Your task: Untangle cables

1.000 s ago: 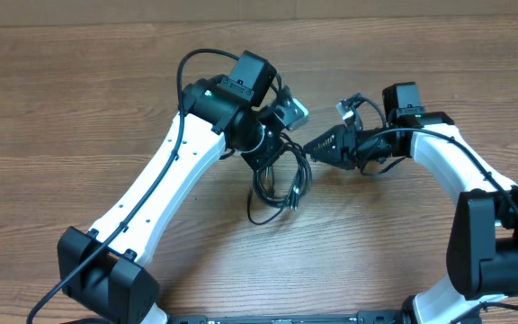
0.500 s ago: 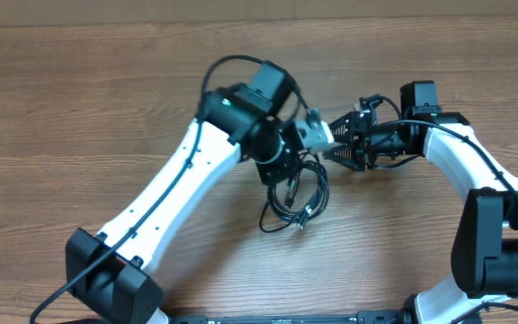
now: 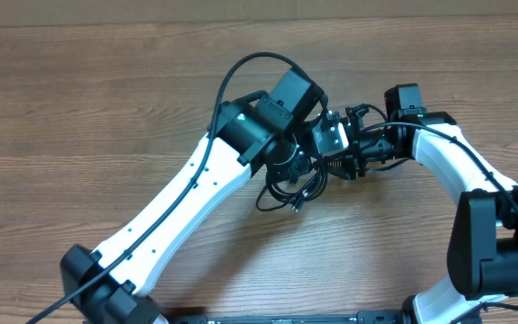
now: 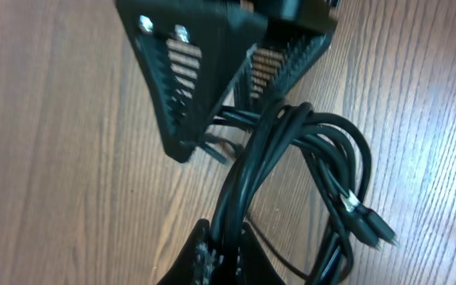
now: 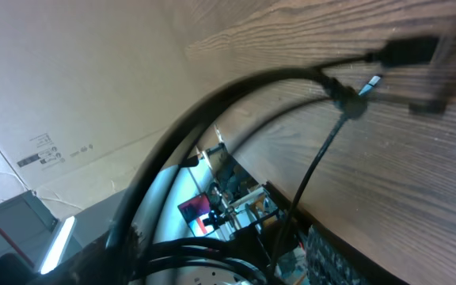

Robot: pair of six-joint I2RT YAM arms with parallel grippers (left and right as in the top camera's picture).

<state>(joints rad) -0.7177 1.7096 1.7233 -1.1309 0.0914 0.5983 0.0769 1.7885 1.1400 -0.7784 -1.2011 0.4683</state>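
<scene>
Nearest, the white-shelled left arm (image 3: 178, 211) and right arm (image 3: 461, 171) reach inward over the wood-grain table (image 3: 79, 108); between them the cables (image 3: 293, 187) hang from the left gripper above the table's middle, a loose bundle of thin, glossy black loops; in the left wrist view two small plugs (image 4: 368, 224) with silvery collars poke out at the bundle's side; the left gripper (image 4: 222, 253) is clamped tight on several strands gathered side by side; just beyond, the right gripper (image 4: 212, 125) faces it, its black, ribbed, wedge-shaped fingers (image 4: 184, 79) spread apart, with strands running into the gap but not pinched; farthest, a plain cardboard wall (image 3: 241, 9) edges the table.
</scene>
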